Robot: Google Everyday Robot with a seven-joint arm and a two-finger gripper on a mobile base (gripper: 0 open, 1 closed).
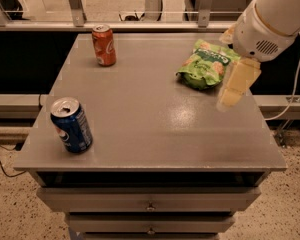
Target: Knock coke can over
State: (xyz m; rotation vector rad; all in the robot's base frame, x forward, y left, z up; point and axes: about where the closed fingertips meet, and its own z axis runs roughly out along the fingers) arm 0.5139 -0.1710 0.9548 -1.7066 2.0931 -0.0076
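Note:
The coke can is orange-red with white script and a silver top. It stands upright near the far left corner of the grey table. My gripper hangs from the white arm over the right side of the table, just right of a green chip bag. It is far from the coke can and touches nothing.
A blue Pepsi can stands upright near the front left edge. A green chip bag lies at the far right. Drawers sit under the tabletop. A railing runs behind the table, and a cable hangs at the right.

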